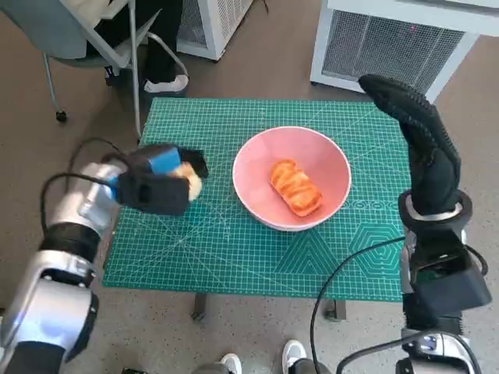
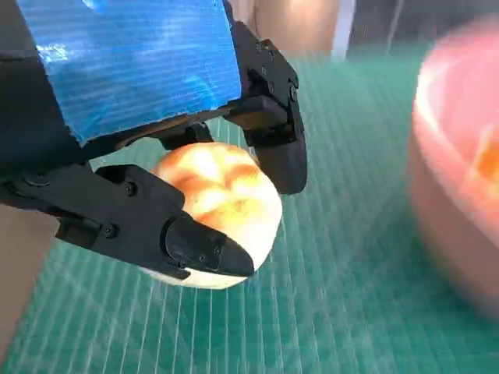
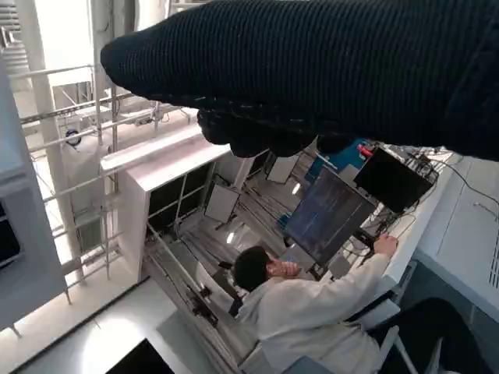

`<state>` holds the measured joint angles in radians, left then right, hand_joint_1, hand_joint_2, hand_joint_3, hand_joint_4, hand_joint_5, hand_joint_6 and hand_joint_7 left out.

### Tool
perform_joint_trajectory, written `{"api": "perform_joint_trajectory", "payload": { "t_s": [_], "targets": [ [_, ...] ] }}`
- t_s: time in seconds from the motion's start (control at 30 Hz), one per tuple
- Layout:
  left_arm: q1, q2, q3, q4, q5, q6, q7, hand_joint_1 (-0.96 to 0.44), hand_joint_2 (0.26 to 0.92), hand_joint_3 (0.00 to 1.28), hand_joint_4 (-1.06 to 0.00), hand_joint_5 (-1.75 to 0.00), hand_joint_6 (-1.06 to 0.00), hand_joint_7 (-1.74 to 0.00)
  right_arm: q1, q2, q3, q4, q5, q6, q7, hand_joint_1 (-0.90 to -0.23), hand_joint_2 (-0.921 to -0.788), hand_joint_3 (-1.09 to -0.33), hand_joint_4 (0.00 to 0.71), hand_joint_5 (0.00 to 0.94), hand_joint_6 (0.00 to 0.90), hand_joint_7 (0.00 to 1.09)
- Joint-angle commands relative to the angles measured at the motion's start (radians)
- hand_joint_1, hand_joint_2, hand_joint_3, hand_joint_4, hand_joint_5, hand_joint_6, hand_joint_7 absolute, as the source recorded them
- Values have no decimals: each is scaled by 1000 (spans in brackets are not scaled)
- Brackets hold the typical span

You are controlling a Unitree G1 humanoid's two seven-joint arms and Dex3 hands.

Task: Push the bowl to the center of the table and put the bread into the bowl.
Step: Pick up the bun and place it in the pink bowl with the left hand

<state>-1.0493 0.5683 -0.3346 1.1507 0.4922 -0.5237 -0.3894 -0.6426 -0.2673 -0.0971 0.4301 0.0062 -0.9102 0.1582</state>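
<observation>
Gripped in the left hand (image 1: 156, 185) is a small round bread roll (image 1: 189, 181), held just above the green mat (image 1: 234, 257) near the table's left side; in the left wrist view the black fingers (image 2: 203, 248) wrap the bread roll (image 2: 214, 210) from opposite sides, one under its pale base and another against its browned top. Beside it, close to the middle of the table, sits the pink bowl (image 1: 253, 160), and a second piece of bread (image 1: 296, 187), long and glazed orange, already lies inside; so the bowl seems placed and one piece delivered. The right hand (image 1: 417, 136) stands raised over the table's right edge, gloved, holding nothing, its fingers lying together rather than spread; the right wrist view shows only the glove and a person seated at a desk with a monitor.

My guess is that the roll is light and soft; it would dent under a hard squeeze, and its crust gives the fingers some grip, so it is unlikely to slip. A hold across its widest part, as now, looks right; light pressure should do. The bowl looks rigid and smooth; bread dropped from low over the rim should settle beside the other piece, while a knock on the rim could slide the bowl on the mat.
</observation>
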Motion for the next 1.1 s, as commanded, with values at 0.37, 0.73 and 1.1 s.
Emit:
{"api": "perform_joint_trajectory", "payload": {
  "t_s": [0.37,0.73,1.1],
  "targets": [
    [-110,-26,117,-256,-137,-43,-1,1,920,111,-661,-1190,-557,-1245,12,3,6,15,10,2,7,-578,-921,-795,251,0,-1,570],
    [-121,-148,75,-330,-156,-67,-51,2,920,101,-666,-1175,-572,-1241,7,7,8,21,11,-5,7,-573,-921,-796,251,0,-1,570],
    [-152,-215,-3,-209,-97,-69,-105,-184,903,219,-421,-805,-410,-1156,24,-1,5,-13,10,-1,6,-575,-921,-797,251,0,-1,570]
  ]
}}
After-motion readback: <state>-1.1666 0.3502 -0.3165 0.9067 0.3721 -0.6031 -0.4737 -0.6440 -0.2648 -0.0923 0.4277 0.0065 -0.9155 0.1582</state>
